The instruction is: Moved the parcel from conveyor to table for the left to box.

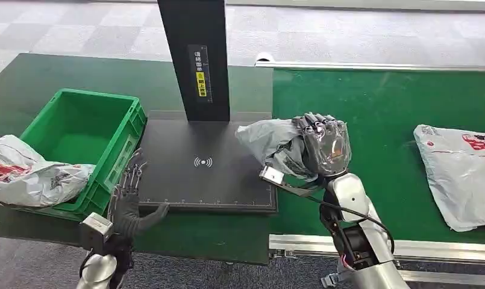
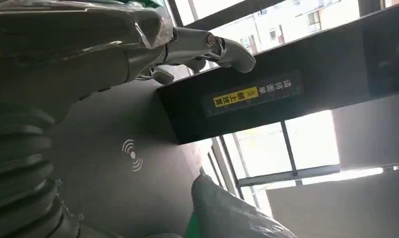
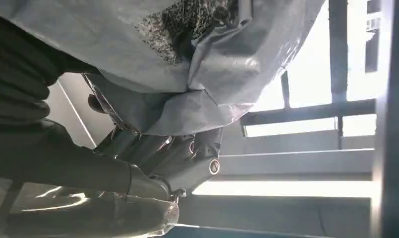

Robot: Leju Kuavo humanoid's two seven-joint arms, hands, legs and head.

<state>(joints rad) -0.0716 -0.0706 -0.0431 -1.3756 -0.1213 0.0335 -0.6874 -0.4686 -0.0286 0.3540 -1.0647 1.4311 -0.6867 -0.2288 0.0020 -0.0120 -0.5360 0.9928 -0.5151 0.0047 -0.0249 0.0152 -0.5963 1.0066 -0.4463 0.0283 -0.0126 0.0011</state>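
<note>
The right robot hand is gripping a grey parcel, its fingers curling over the crumpled plastic from above, with the silver forearm rising from the near right and bending at the wrist. The parcel is hanging in the hand above the right edge of the black scan plate, at the border between the plate and the green conveyor. In the right wrist view the dark fingers are pressing into the folds of the grey parcel.

The left robot hand is holding nothing; its fingers are spreading apart and pointing away from the robot, resting at the near left corner of the scan plate, just beside the green box. The left wrist view is showing its fingertips near the black post with the yellow label.

Three parcels are showing in all: the one in the right hand, a white one with red print lying on the conveyor at the far right, and another white one draping over the near left rim of the green box. One box is standing on the dark worktop, left of the plate.
</note>
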